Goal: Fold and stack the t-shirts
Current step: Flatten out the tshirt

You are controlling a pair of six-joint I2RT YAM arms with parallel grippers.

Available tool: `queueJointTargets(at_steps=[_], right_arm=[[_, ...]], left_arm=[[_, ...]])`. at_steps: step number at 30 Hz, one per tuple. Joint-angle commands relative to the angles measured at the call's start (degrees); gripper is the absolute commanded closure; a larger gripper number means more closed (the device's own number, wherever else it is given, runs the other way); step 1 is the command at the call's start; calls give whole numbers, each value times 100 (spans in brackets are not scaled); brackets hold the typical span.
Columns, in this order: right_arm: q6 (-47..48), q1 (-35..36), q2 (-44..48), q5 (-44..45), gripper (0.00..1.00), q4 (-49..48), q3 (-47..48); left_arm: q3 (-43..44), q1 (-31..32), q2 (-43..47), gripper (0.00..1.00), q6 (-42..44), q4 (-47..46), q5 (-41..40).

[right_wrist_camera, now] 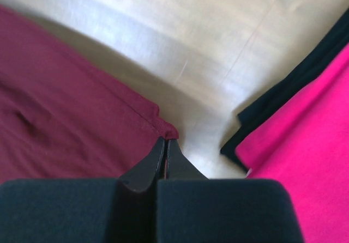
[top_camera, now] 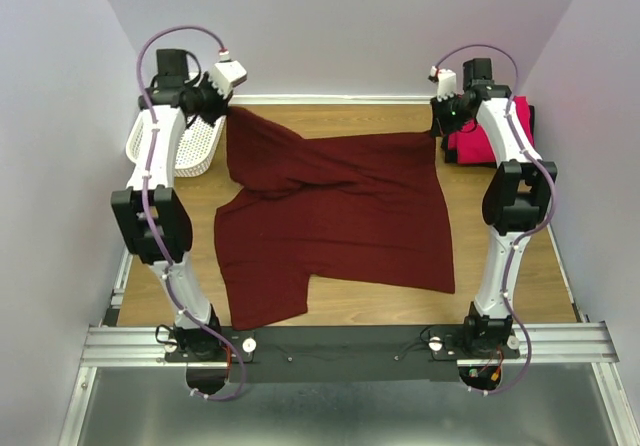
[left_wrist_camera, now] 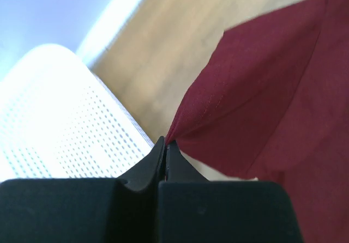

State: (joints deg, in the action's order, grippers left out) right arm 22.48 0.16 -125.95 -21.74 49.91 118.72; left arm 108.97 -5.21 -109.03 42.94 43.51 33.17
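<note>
white basket: just left of the maroon t-shirt's far left corner, close to it but not touching as far as the left wrist view shows
left gripper: at the maroon t-shirt's far left corner, fingers pressed together with the cloth tip pinched between them; the fabric fans out from the pinch in taut folds and looks lifted off the wood
maroon t-shirt: spread across the middle of the table, rumpled, its far edge strung between the two grippers, its near hem and one sleeve flat on the near side
right gripper: at the maroon t-shirt's far right corner, fingers closed with no gap, the hemmed corner caught at their tips and low over the wood
pink t-shirt: folded, just right of the maroon t-shirt's far right corner, a strip of bare wood between them
black t-shirt: under the pink one, showing only as a dark edge on the side away from and toward the maroon t-shirt
step in hand: likely the first fold of the maroon t-shirt, both far corners gripped
next move calls for: both arms travelling together toward the near hem, keeping the far edge taut and level so the cloth lays over itself without bunching, and keeping the right corner off the folded pile
</note>
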Motion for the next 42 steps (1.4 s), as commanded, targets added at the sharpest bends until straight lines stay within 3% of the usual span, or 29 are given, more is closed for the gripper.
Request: queueJointTargets(at_steps=[1,8,18,22,28,42], right_arm=[[-446,10,-228,204,99,-754,371],[-789,10,-667,485,99,-1334,565],[-938,-104,-571,706,100,-2020,-164],[-1000,-104,-659,811,99,-2170,-130],[-1053,-104,-966,802,100,-2214,143],[-1035,-104,-1090,609,99,-2249,293]], left_arm=[[458,362,-565,100,-496,-1079,-697],[1301,767,-1506,100,-725,-1871,-1154],[1354,987,-1955,100,-866,-3383,-1497],[1461,1215,-2306,100,-691,-3840,-2356],[1549,1295,-2815,100,-479,-3946,-2974],[1944,1383,-3204,100,-427,-3912,-3037]])
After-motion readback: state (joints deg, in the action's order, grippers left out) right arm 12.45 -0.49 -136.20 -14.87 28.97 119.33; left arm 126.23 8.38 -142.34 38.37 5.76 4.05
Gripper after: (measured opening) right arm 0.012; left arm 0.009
